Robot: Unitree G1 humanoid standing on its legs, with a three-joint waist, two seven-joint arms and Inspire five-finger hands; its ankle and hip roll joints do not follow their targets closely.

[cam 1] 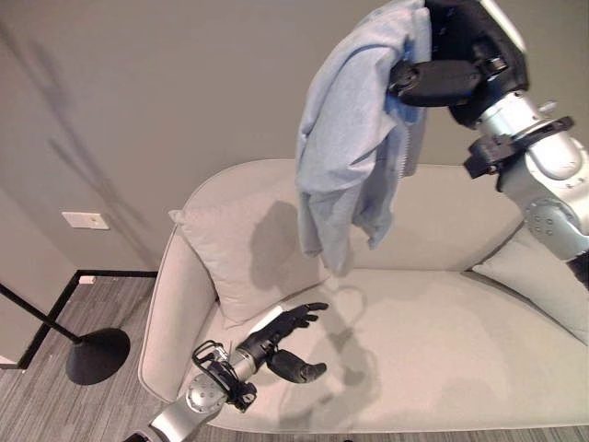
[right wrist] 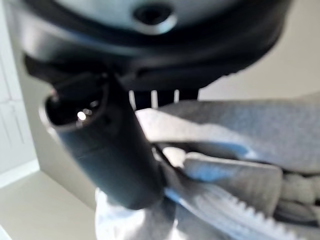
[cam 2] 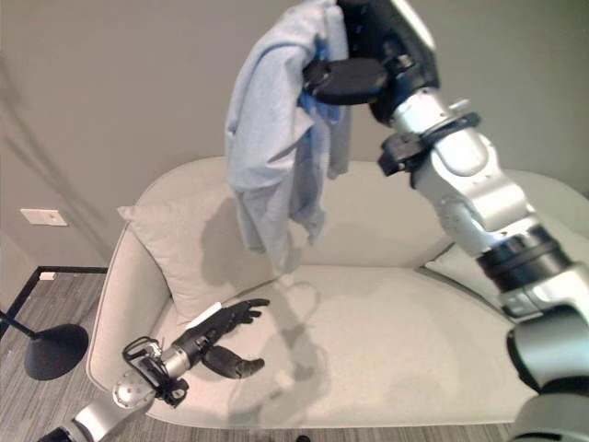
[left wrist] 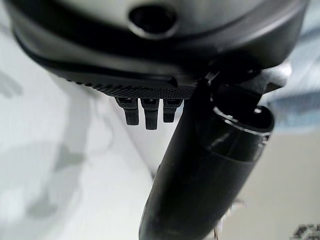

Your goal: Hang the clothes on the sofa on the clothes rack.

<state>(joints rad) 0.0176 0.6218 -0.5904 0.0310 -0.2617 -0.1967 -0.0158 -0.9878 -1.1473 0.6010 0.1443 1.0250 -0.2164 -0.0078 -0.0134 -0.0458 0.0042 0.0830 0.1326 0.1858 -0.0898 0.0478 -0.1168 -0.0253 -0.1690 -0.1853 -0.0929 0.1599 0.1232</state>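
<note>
nearest to the robot, the left hand (cam 1: 287, 343) hovers low over the sofa (cam 1: 442, 350) seat, at its left end. its fingers are straight and relaxed and it holds nothing. just behind it a light cushion (cam 1: 247, 249) leans on the sofa back. on the floor at the left stands a dark round base (cam 1: 97, 354) with a thin pole; i judge this belongs to the clothes rack, but its top is not visible.

further and much higher, the right hand (cam 1: 433, 81) is raised above the sofa back. its thumb and fingers are clenched on the light blue garment (cam 1: 354, 147), near the zipper edge as the right wrist view shows. the garment hangs free in the air, not touching the sofa.

the step in hand seems to be carrying the garment to the rack. to do it well, i think the right hand should hold its pinch firm and keep the cloth high, so the loose bottom does not drag on the cushion. the empty left hand could support the hanging part before the turn toward the left.
</note>
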